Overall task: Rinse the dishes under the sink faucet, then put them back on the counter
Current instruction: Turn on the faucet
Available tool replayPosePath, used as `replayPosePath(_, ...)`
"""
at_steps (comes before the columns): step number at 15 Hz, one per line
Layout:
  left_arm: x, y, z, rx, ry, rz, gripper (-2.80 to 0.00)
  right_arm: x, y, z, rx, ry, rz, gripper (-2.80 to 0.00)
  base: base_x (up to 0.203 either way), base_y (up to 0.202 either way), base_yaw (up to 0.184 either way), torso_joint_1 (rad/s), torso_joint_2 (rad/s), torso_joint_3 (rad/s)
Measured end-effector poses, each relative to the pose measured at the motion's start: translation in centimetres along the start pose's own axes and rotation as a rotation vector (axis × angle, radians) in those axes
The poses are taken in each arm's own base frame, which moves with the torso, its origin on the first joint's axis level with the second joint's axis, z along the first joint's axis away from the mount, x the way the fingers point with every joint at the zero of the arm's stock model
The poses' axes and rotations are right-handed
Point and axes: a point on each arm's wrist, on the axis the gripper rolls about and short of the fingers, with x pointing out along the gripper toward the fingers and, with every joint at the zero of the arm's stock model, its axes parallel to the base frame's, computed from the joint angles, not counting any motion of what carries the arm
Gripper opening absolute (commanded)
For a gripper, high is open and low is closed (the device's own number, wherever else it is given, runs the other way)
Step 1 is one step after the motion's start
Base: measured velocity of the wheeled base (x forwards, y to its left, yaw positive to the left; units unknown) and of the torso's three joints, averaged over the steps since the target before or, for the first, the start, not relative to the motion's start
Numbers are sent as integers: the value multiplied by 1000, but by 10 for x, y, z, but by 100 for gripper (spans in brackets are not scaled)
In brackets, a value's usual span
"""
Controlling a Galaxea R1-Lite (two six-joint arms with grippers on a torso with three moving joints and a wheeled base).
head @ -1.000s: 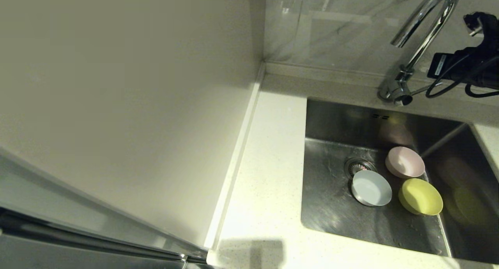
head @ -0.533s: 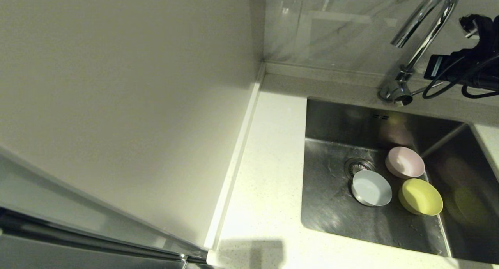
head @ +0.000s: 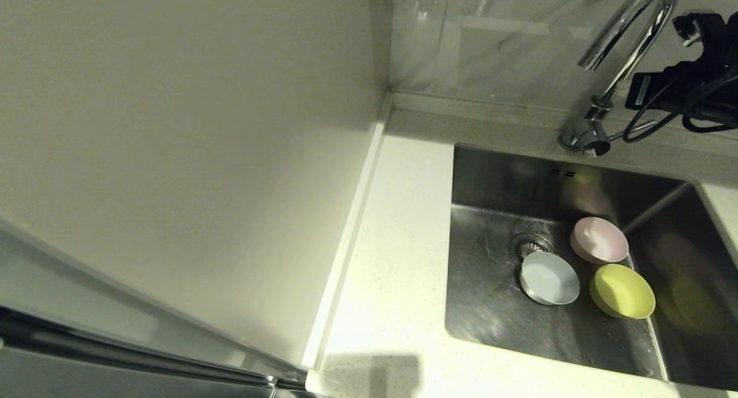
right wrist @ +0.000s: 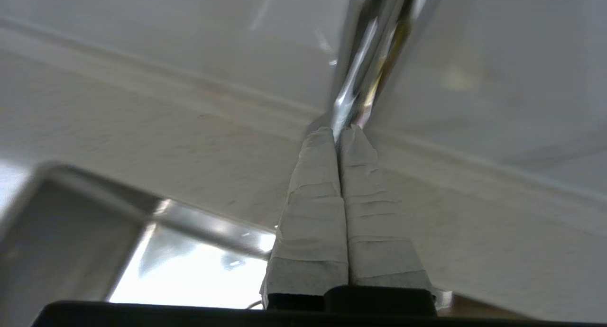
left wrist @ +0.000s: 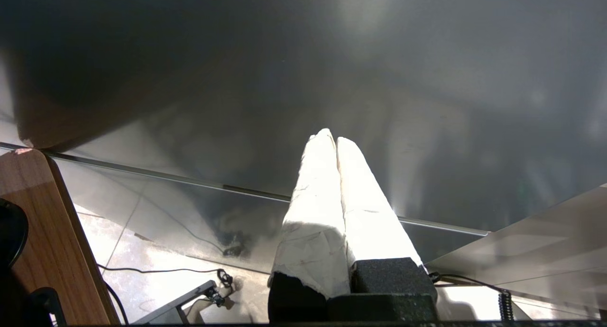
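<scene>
Right gripper point(right wrist: 337, 130) fingers pressed together, empty, right by the faucet point(right wrist: 365, 57). Left gripper point(left wrist: 330, 136) closed too. Three bowls point(head: 549, 278) in the sink point(head: 490, 179).

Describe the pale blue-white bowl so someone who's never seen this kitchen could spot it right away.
Find the steel sink set into the white counter, then its round drain on the basin floor. The pale blue-white bowl lies against that drain, partly covering it. The pink bowl and yellow-green bowl lie farther from it, toward the sink's right wall.
</scene>
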Motion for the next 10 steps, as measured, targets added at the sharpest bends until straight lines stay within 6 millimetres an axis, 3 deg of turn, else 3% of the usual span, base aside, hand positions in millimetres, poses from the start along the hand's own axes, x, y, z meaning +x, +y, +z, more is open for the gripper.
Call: replayPosePath(10, 0, 0, 0, 1, 0, 0, -280, 4, -14, -8, -132, 27, -69, -280, 0, 0, 0, 0, 0, 0)
